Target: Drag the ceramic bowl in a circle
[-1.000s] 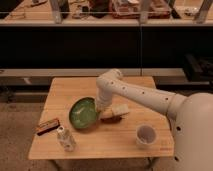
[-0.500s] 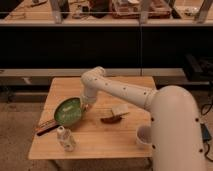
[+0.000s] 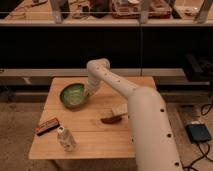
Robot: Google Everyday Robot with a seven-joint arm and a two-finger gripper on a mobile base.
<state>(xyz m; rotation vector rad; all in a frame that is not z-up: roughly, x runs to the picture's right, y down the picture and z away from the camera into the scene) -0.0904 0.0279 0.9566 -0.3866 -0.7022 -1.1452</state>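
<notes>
The ceramic bowl, green inside with a paler centre and a dark rim, sits on the left half of the wooden table, toward its far edge. My white arm reaches across the table from the lower right and bends down at the bowl's right rim. My gripper is at that right rim, mostly hidden behind the wrist, and it is shut. I cannot tell whether it pinches the rim or only presses against it.
A brown snack bar lies near the table's left front edge. A small white bottle stands at the front. A dark brown object and a pale packet lie mid-table beside my arm. Dark shelving runs behind.
The bowl has moved left and then toward the far edge of the table, with my gripper at its right rim the whole way. My arm now hides the white cup.
</notes>
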